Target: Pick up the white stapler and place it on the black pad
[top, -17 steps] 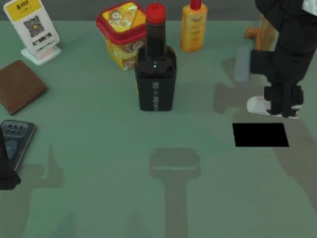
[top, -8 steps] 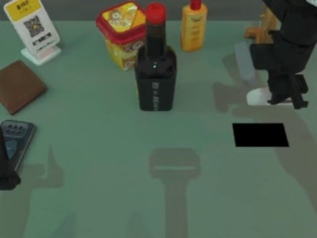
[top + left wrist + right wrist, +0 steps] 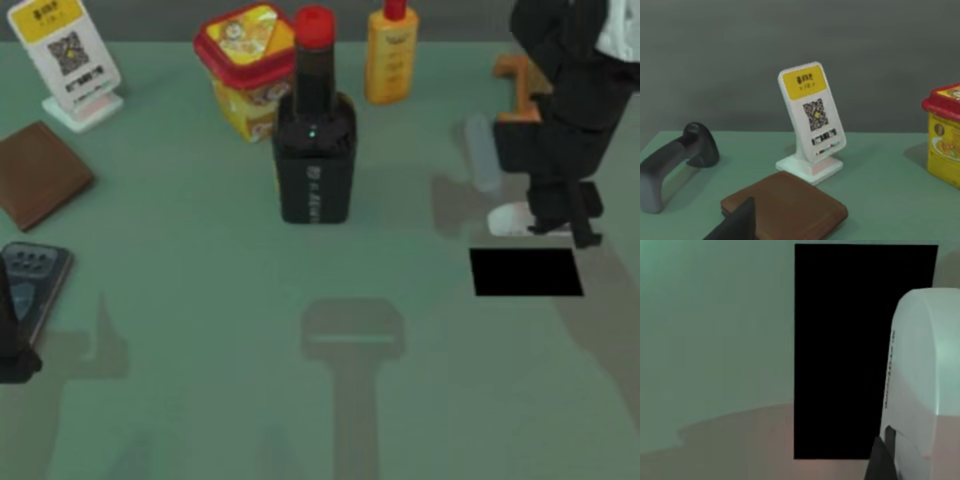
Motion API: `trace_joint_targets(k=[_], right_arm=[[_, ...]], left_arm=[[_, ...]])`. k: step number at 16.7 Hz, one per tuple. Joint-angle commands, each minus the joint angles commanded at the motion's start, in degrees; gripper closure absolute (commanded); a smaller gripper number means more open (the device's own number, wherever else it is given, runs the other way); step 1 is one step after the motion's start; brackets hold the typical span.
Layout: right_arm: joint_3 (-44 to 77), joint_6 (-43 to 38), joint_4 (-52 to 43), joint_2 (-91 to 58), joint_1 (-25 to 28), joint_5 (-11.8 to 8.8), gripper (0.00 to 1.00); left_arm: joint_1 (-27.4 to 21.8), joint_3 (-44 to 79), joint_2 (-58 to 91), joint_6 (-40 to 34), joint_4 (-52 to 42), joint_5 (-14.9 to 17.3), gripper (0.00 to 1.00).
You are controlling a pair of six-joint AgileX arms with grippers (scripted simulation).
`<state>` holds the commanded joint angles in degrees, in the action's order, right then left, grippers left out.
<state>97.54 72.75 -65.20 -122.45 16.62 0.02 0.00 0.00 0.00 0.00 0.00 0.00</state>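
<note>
The right tool (image 3: 562,218), clamped on the stapler (image 3: 508,218) just beyond the pad (image 3: 526,272), could drop it short if released early.

Flat green table (image 3: 200,300). Far left: white QR-code stand with yellow header (image 3: 68,58). Beside it, nearer: brown square pad (image 3: 40,172); dark grey device with buttons (image 3: 38,275) at left edge. Far middle: yellow tub with red lid (image 3: 243,65), dark bottle with red cap (image 3: 312,70), black box-shaped device (image 3: 315,165), yellow bottle (image 3: 392,55). Right: plain black rectangular pad (image 3: 526,272), lying flat.
</note>
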Motion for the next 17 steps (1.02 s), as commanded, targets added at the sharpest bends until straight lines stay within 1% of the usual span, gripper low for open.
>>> trace_joint_targets(k=[4,6,9,17], right_arm=[[-7.05,0.05,9.59,-2.37,0.17,0.02,1.0],[-8.47,0.12,11.23,-2.9,0.22,0.03,1.0],[-8.5,0.12,11.27,-2.91,0.22,0.03,1.0],[-8.5,0.12,11.27,-2.91,0.22,0.03,0.4]], left_arm=[[0.0,0.0,0.0,0.0,0.0,0.0,0.0],[0.0,0.0,0.0,0.0,0.0,0.0,0.0],[0.0,0.0,0.0,0.0,0.0,0.0,0.0],[0.0,0.0,0.0,0.0,0.0,0.0,0.0]])
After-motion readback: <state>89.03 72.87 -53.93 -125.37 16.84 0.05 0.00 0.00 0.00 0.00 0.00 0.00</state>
